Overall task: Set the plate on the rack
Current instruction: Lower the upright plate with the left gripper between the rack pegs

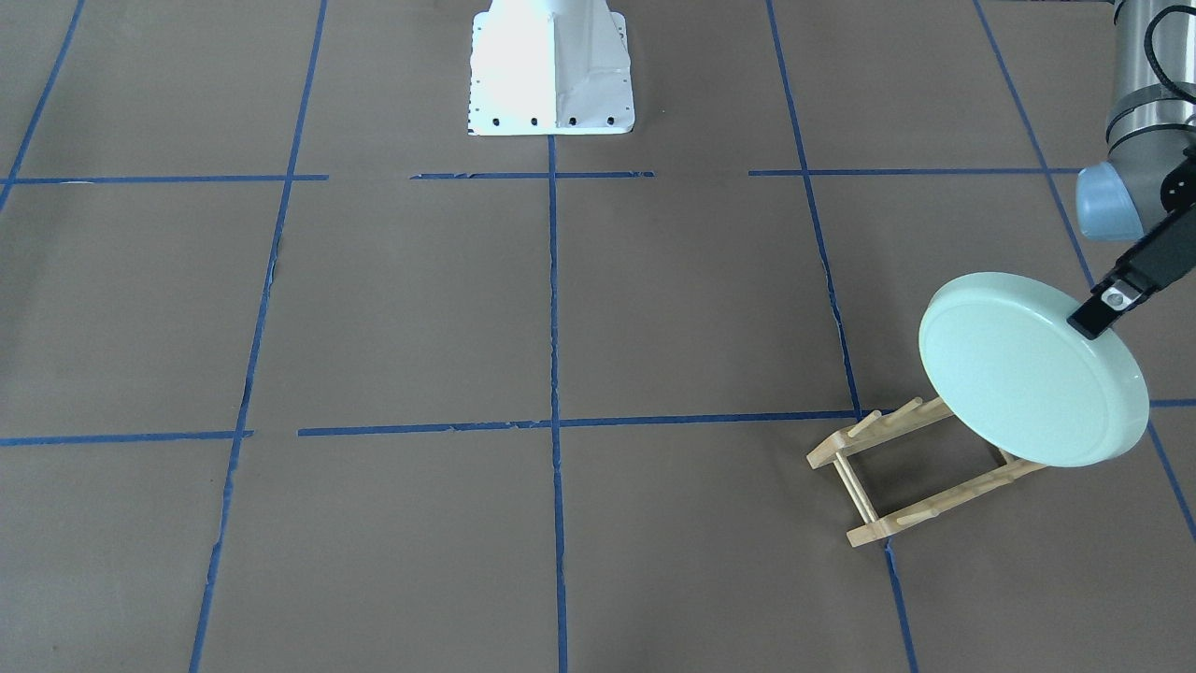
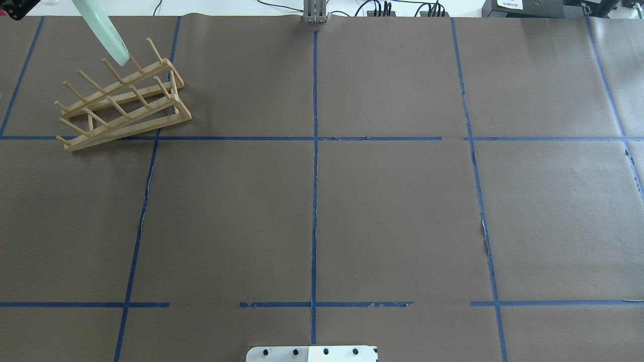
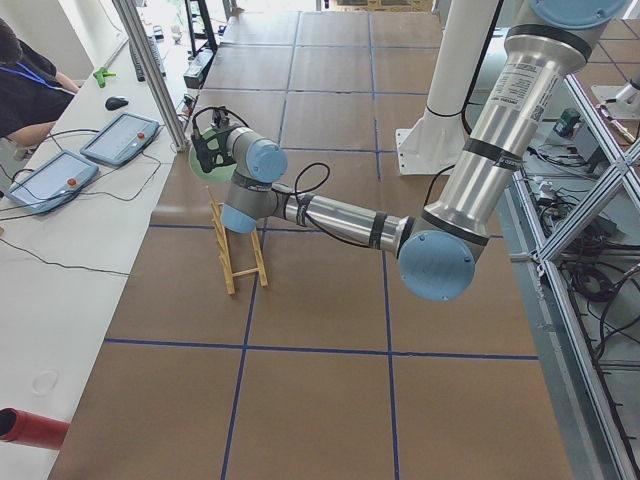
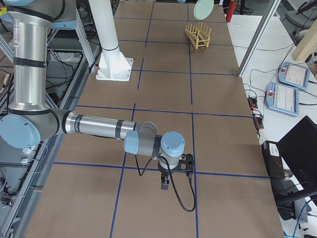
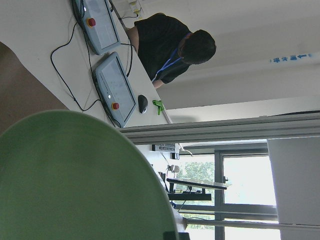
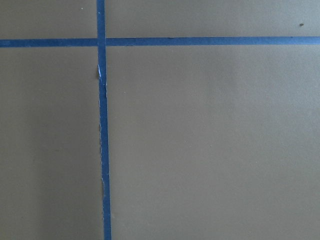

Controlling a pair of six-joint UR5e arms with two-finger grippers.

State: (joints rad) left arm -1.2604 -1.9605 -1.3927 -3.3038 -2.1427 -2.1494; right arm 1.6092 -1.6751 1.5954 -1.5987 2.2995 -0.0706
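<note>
The plate (image 1: 1032, 369) hangs tilted over one end of the rack (image 1: 920, 515), hiding that end. Its lower edge seems level with the pegs, but contact is unclear. The left gripper (image 1: 1089, 322) clamps the plate's rim, one finger hidden. The right gripper (image 4: 166, 184) is well apart from the rack; it is fully open.

A brown paper-covered table (image 2: 392, 211) gridded with blue tape (image 2: 314, 201) sits beside a white bench (image 3: 70, 320) carrying two touch-screen pendants (image 3: 120, 138), a mouse (image 3: 117, 102) and cables, a dark-shirted operator (image 5: 155, 45) at it, with bright daylit windows (image 5: 245, 175) beyond.
</note>
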